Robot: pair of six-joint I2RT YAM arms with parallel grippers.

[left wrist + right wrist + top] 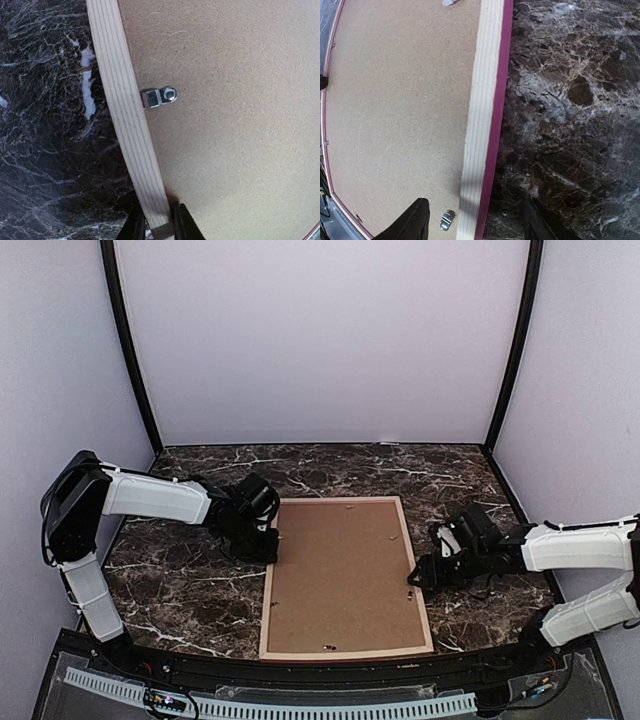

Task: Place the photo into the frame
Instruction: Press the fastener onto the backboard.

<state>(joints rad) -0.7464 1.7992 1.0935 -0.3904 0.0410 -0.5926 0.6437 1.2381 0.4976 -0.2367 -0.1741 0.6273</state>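
The frame [420, 592] lies face down on the marble table, filled by a brown backing board [340, 575]. The photo is hidden. At the frame's left rail [125, 110], my left gripper [272, 542] is shut on the wood: in the left wrist view its gripper [159, 226] has a black finger pressed on each side of the rail. My right gripper [415, 578] stands open astride the right rail [482, 115]. In the right wrist view that gripper [475, 212] has one finger [415, 222] over the board and the other over the marble.
Small metal turn clips sit on the board by the rails, one [160, 96] near the left gripper and one [447, 220] near the right. Dark marble tabletop [180, 590] surrounds the frame. Pale walls enclose the back and sides.
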